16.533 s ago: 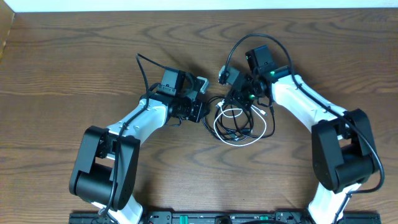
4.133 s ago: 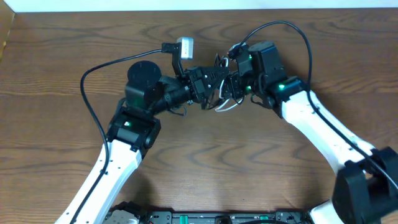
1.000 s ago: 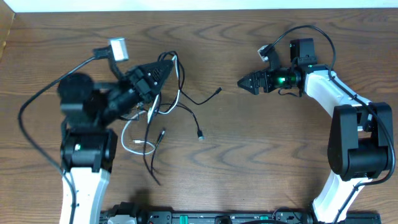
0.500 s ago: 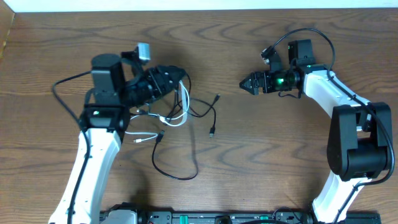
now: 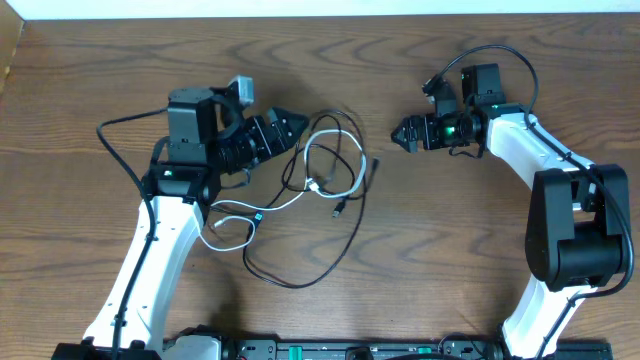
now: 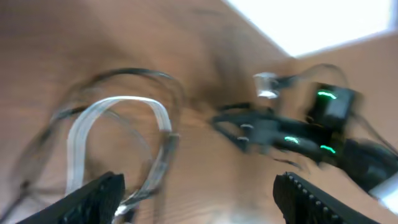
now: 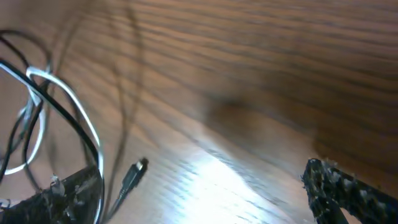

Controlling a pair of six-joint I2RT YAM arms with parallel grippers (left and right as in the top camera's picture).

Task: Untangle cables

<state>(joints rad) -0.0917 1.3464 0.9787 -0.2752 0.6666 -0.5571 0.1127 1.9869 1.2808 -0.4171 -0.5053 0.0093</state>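
Note:
The cables lie loosely spread on the table's middle left. The black cable [image 5: 296, 285] makes a wide loop toward the front, and the white cable [image 5: 283, 204] crosses it. My left gripper [image 5: 292, 125] is open at the loops' left edge. In the left wrist view the left gripper [image 6: 202, 193] is blurred, and the white cable [image 6: 118, 102] arcs ahead, passing close to the left finger [image 6: 99, 193]. My right gripper [image 5: 404, 133] is open, apart from the cables, facing them. Its wrist view shows the right gripper [image 7: 205, 186] holding nothing, with a black plug [image 7: 132, 173] and the white cable [image 7: 74, 118] to the left.
The wooden table [image 5: 450, 260] is bare on the right half and along the front. Thick black arm wires [image 5: 120, 130] arch beside each wrist. The table's far edge [image 5: 320, 14] runs along the top.
My left gripper rose and moved left, away from the centre, and opened, and the cables dropped from it and spread out on the table. The right arm moved right.

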